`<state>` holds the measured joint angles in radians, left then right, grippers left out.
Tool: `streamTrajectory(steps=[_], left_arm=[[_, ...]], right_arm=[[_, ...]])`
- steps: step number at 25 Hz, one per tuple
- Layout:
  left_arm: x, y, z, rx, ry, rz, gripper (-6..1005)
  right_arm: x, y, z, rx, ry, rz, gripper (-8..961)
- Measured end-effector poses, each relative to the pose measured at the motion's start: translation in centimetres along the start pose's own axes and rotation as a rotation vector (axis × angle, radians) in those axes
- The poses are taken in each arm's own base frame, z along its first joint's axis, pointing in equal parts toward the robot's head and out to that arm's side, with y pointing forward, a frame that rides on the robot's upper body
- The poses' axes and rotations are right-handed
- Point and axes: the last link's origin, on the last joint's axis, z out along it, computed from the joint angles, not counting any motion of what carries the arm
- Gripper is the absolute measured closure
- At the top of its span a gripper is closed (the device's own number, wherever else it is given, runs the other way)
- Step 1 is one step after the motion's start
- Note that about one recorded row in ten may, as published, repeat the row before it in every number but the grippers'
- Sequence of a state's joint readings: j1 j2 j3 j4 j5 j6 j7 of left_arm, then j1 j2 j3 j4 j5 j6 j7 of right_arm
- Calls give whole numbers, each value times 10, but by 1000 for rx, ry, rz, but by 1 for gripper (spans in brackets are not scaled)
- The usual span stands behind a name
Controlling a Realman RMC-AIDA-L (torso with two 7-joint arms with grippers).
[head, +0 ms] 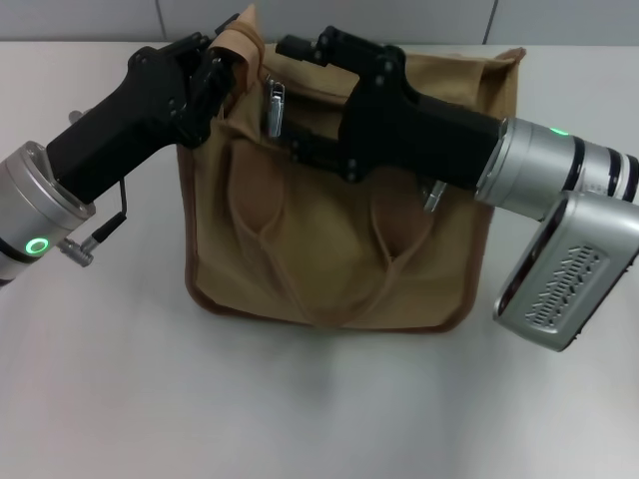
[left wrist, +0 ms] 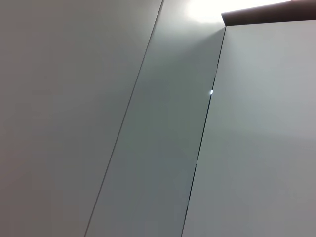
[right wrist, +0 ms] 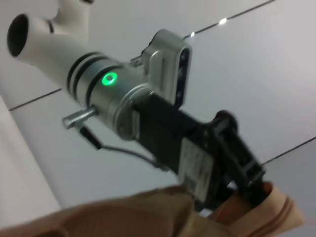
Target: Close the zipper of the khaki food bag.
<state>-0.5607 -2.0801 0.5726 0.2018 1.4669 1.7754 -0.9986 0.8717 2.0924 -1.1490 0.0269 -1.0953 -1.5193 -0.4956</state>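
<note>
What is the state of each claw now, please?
Left claw: closed on the far left corner of the khaki food bag.
Right claw: over the bag's top near the zipper's pull tab; open.

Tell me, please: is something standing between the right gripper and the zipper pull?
Nothing visible does. The right gripper sits over the khaki food bag top, beside the silver zipper pull. The left gripper pinches the bag's far left corner, off that path.

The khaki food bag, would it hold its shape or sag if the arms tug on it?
The khaki food bag looks soft: its front creases and its handles droop, so it would likely sag. The left end effector pinching a corner probably braces it. It seems light.
</note>
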Motion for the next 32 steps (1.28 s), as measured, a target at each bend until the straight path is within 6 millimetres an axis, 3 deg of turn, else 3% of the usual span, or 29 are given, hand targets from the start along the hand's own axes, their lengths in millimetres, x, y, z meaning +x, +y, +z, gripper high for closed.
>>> streamTrajectory(steps=[16, 22, 32], left_arm=[[-2, 1, -4, 12, -2, -10, 920], [-3, 1, -4, 10, -4, -11, 916], [-5, 3, -5, 12, -6, -24, 909]], right_arm=[[-2, 9, -5, -9, 15, -21, 250], [-2, 11, -5, -14, 18, -30, 436], [-3, 13, -6, -16, 22, -13, 856]])
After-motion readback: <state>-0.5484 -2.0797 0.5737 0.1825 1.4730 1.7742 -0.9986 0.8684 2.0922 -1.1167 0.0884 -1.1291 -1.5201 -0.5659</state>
